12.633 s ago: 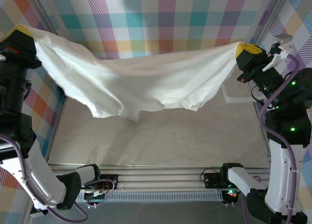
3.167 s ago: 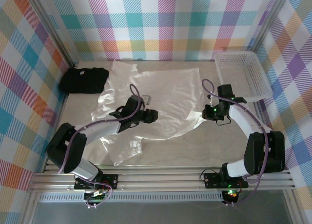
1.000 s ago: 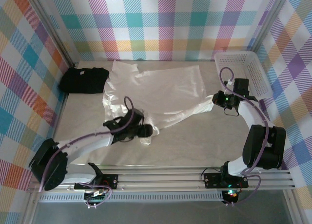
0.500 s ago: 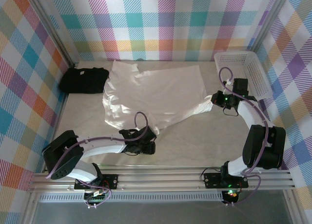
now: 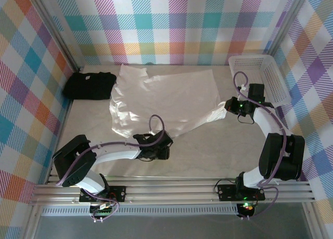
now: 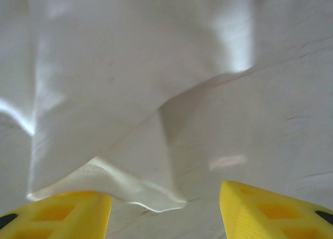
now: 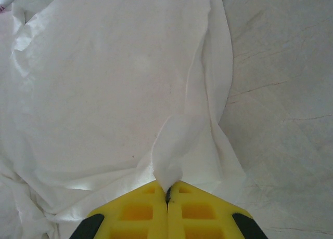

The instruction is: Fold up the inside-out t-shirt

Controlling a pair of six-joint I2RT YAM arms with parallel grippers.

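Observation:
The inside-out t-shirt [image 5: 166, 96] lies spread over the far half of the table, white and creased. My left gripper [image 5: 163, 147] sits low at its near corner. In the left wrist view that gripper [image 6: 166, 214] is open, and the shirt's hem corner [image 6: 143, 189] lies on the table between the yellow fingers [image 6: 62, 213], nearer the left one. My right gripper [image 5: 229, 106] is at the shirt's right edge. In the right wrist view it [image 7: 167, 190] is shut on a pinched fold of the t-shirt [image 7: 130, 78], which rises out of the closed jaws.
A black t-shirt [image 5: 89, 85] lies folded at the far left. A white plastic basket [image 5: 260, 78] stands at the far right, just behind the right arm. Plaid walls close in three sides. The bare marble tabletop [image 5: 218, 150] runs along the near edge.
My left gripper has come down from high at the left, moving right and nearer, to the shirt's near corner, its jaws opening partway. The right gripper has come down, gripping the fold.

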